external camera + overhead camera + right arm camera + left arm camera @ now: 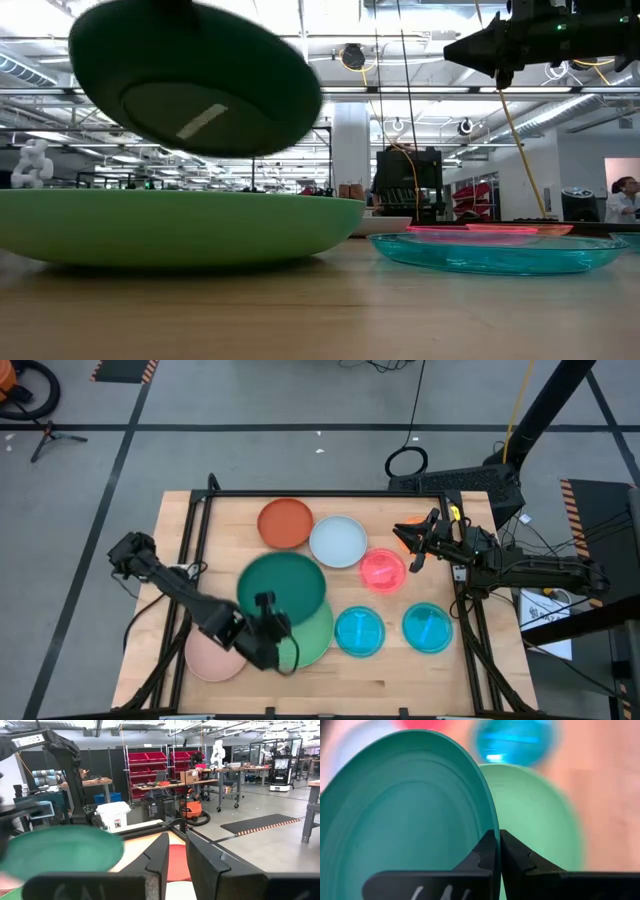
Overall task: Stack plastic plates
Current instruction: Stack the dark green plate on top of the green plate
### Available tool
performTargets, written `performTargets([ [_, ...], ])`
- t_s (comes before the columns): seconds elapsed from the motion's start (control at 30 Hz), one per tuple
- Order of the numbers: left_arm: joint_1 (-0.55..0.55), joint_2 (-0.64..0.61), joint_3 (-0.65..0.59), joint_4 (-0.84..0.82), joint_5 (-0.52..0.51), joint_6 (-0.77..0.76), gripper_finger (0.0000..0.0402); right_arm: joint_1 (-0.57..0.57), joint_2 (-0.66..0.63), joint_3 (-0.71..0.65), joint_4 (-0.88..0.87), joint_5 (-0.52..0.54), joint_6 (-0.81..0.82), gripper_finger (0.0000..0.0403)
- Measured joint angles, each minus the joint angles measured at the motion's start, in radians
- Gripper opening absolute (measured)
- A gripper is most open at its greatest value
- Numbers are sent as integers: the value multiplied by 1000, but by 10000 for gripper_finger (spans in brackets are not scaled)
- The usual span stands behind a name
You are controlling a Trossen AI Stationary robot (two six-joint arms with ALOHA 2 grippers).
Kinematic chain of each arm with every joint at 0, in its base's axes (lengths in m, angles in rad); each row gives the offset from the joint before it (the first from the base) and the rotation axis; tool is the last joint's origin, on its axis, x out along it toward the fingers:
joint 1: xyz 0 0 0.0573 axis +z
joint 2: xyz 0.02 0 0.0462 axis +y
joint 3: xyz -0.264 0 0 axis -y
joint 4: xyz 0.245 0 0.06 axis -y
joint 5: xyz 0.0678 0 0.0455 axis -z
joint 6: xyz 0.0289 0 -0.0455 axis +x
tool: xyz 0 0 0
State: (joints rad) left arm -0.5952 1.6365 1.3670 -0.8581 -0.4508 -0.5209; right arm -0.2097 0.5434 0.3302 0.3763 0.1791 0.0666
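Wooden surface (200, 520) in a dark frame, workshop floor around it, red bin shelves and benches in the room behind.

Left arm reaches in from the left edge, elbow low, wrist over the near-left part. Left gripper (268, 632) has its fingers (490, 851) clamped on the rim of the dark green plate (282, 588), held off the surface and tilted; low view shows its underside in the air above the light green plate (180, 225). Light green plate lies flat directly below, partly covered from above.

Right arm comes in from the right edge, stretched level and raised over the far-right part. Right gripper (417, 543) hangs above the surface near the hot pink plate (383, 571), fingers a narrow gap apart, gripping nothing. Something orange (408, 530) sits right by its fingers, probably the bright orange plate, view too poor to confirm.

Others, flat on the surface:
- salmon pink plate (212, 660), near-left, partly under the left arm
- rust orange plate (286, 522), far side
- pale blue plate (338, 541), touching the rust orange one
- hot pink plate, just beside pale blue
- two translucent blue plates (359, 632) (428, 628), near-right, side by side, apart
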Motion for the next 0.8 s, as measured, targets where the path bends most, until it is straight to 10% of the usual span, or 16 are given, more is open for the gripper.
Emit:
performTargets([
  [0.8,-55,186,-2,129,108,-32,36,0,0,0,-9,0,0,61],
])
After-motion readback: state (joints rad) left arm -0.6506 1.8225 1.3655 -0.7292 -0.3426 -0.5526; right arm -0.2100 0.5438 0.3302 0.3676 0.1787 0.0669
